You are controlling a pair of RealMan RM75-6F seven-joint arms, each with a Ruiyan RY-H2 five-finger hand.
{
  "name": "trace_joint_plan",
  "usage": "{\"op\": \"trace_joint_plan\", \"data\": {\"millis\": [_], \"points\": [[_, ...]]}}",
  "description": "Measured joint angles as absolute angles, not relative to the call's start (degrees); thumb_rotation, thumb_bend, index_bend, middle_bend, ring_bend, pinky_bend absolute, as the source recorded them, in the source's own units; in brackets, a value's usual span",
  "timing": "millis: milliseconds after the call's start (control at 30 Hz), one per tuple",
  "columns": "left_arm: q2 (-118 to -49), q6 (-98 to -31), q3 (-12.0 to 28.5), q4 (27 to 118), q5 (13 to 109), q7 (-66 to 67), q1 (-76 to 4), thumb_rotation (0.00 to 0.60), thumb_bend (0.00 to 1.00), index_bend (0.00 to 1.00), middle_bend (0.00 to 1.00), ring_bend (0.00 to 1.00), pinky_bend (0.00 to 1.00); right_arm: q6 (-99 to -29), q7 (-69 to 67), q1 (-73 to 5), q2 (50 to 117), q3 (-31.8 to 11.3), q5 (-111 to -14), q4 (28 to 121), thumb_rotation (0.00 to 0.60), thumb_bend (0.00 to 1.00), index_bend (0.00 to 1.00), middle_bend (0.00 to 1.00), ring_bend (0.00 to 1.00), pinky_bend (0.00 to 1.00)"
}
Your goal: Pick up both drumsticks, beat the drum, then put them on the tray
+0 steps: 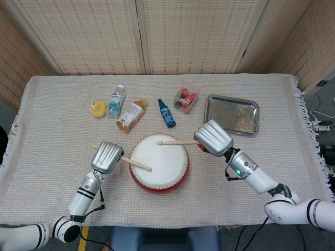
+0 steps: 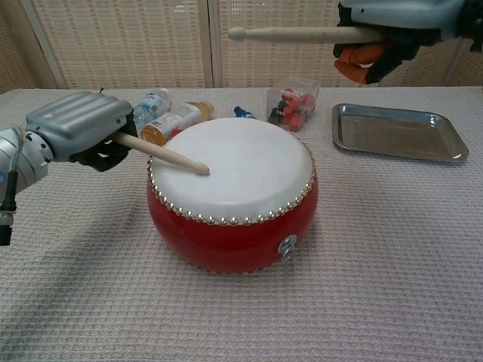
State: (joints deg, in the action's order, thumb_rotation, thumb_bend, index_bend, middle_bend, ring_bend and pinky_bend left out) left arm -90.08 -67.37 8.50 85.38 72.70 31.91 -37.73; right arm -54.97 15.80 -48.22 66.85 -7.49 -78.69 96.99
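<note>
Drum (image 1: pixel 159 163): red body, white skin, studded rim; stands on the worktop (image 1: pixel 52 130) near its front edge, between the two hands.

Left hand (image 1: pixel 107 156): just left of the drum, fingers clenched around the left drumstick (image 2: pixel 162 154). The stick slants down from the hand over the rim; its tip rests on or just above the skin just left of the centre, contact hard to confirm.

Right hand (image 2: pixel 392 30): raised above the drum's right side, grasping the right drumstick (image 2: pixel 290 33). The stick lies roughly level, tip pointing toward the left hand's side, well clear of the skin in the chest view.

Tray (image 1: pixel 212 123): metal, rectangular, behind and right of the drum, apart from both hands and both sticks.

Other items, in a row behind the drum: yellow toy (image 1: pixel 97 109), clear water bottle (image 1: pixel 115 100), amber bottle (image 1: pixel 131 115), small blue bottle (image 1: pixel 166 113), clear box of red pieces (image 1: pixel 186 99).
</note>
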Motion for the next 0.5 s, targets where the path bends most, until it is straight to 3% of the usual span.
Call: {"op": "trace_joint_plan", "data": {"millis": [300,500], "points": [[-81.2,-73.5,13.3,95.5,73.8,23.7,-35.2,0.6,0.87,1.0,1.0,1.0,1.0,-45.3,22.2,-49.6,70.6,-3.6,-73.8,92.0,0.6,0.77,1.0,1.0,1.0,1.0],[-79.1,-75.3,14.3,96.6,74.0,21.7,-33.7,0.6,0.87,1.0,1.0,1.0,1.0,-44.3,26.6,-49.9,72.2,-2.9,-69.1,90.5,0.6,0.77,1.0,1.0,1.0,1.0]]}}
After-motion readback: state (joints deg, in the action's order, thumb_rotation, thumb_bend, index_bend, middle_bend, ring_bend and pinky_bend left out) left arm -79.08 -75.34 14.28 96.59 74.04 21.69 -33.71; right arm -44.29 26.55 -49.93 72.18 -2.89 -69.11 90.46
